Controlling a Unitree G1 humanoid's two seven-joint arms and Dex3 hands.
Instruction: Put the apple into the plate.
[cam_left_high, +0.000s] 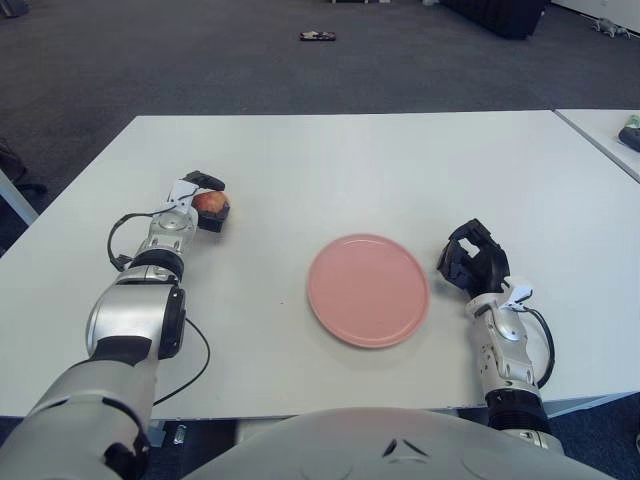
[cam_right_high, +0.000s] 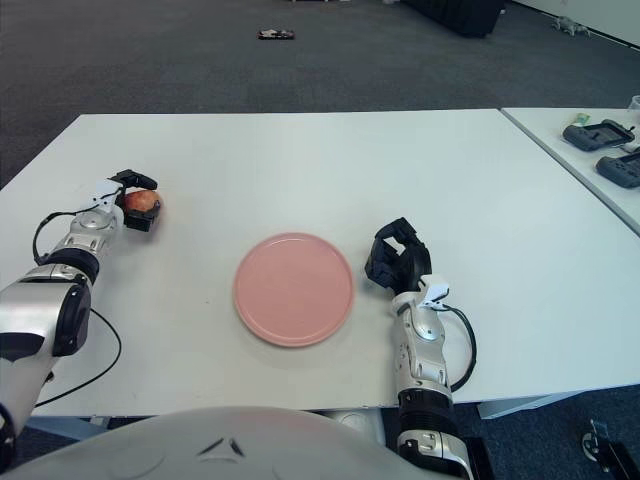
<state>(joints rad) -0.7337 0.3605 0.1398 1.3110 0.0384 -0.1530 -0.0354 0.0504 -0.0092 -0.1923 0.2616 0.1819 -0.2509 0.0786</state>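
A red-yellow apple (cam_left_high: 210, 202) sits on the white table at the left, inside the black fingers of my left hand (cam_left_high: 205, 203), which are open around it. It also shows in the right eye view (cam_right_high: 142, 202). The round pink plate (cam_left_high: 367, 290) lies flat and empty at the middle front of the table, well to the right of the apple. My right hand (cam_left_high: 474, 260) shows just right of the plate, its fingers curled and holding nothing.
A second white table (cam_right_high: 590, 140) stands at the right with dark devices (cam_right_high: 598, 134) on it. A small dark object (cam_left_high: 317, 36) lies on the grey carpet beyond. A black cable (cam_left_high: 190, 365) loops by my left forearm.
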